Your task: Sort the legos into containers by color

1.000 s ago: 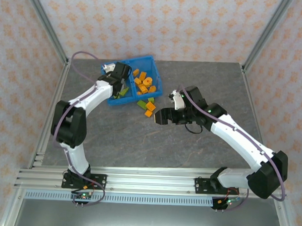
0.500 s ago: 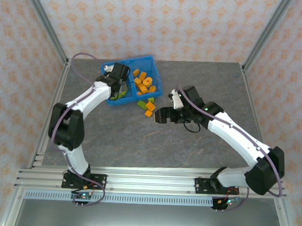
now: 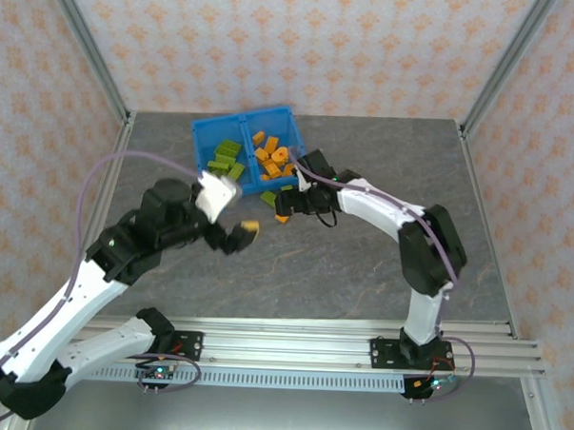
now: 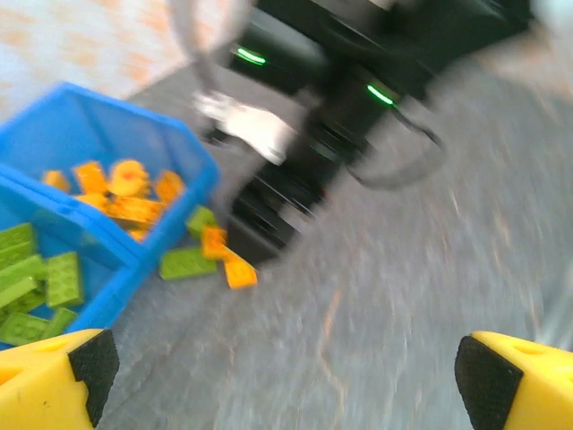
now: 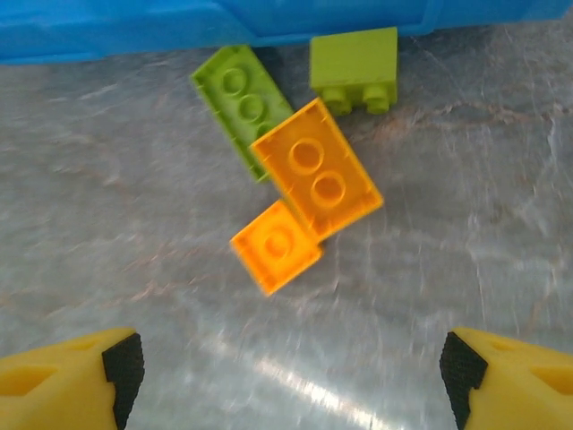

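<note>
The blue bin [image 3: 201, 132] stands at the back of the table, green legos [image 3: 226, 158] in its left compartment and orange legos [image 3: 271, 157] in its right one. Just before its front wall [image 5: 179, 22] lie two loose green legos [image 5: 246, 107] and two orange ones [image 5: 315, 170], partly overlapping. My right gripper [image 5: 291, 367] hovers open just short of them, nothing between its fingers. My left gripper [image 3: 237, 236] is open and empty over bare table, well in front of the bin. In the blurred left wrist view the bin [image 4: 89, 134] and the loose legos [image 4: 186, 262] lie ahead to the left.
The right arm [image 3: 382, 212] arches over the table's middle right toward the bin. The left arm [image 3: 123, 255] reaches across the near left. Metal frame posts [image 3: 89, 54] stand at the table's back corners. Grey marbled tabletop [image 3: 361, 275] stretches between the arms.
My left gripper opened over the green compartment and swung back toward the near left. My right gripper advanced to the loose legos at the bin's front.
</note>
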Available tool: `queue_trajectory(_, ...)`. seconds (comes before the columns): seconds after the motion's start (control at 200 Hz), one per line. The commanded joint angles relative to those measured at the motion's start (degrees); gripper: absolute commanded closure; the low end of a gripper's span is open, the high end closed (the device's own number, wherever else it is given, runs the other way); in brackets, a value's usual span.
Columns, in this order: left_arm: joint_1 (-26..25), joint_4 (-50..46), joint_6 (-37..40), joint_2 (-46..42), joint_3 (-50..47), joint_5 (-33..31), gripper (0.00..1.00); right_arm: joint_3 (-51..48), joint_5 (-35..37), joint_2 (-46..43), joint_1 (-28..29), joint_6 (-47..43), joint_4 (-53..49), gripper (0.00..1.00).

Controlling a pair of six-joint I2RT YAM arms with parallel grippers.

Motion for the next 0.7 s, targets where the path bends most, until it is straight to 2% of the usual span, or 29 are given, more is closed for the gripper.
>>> queue_trajectory(0.0,-0.24,-4.37,19.77,-4.58,-8.84,9.61,0.01,6.56,1.92,6.08,-0.41,-6.03,0.41,0.13)
queue_trajectory(0.09,-0.28,0.17,21.99,-8.34,-14.24,11.62,0.0,11.96,2.69,11.5,-0.49,-7.55,-2.62,0.15)
queue_trajectory(0.205,-0.24,2.62,22.95,-8.93,-16.8,10.36,0.0,14.44,1.87,14.68,-0.91,-7.8,-2.55,0.19)
queue_trajectory(0.355,-0.24,2.93,23.68,-7.25,-17.03,8.49,0.0,16.51,0.81,16.88,-0.89,-7.99,-4.34,0.41)
queue_trajectory(0.485,-0.06,4.74,23.87,-7.36,-18.03,8.31,0.0,15.07,1.31,16.16,-0.9,-7.74,-4.35,0.56)
queue_trajectory(0.631,0.29,5.69,23.9,-8.18,-18.41,7.74,0.0,11.84,1.35,12.5,-0.9,-7.07,-3.5,0.67)
queue_trajectory(0.696,0.36,6.43,23.36,-8.83,-18.48,7.69,0.0,9.95,1.27,9.8,-0.88,-6.47,-3.06,0.69)
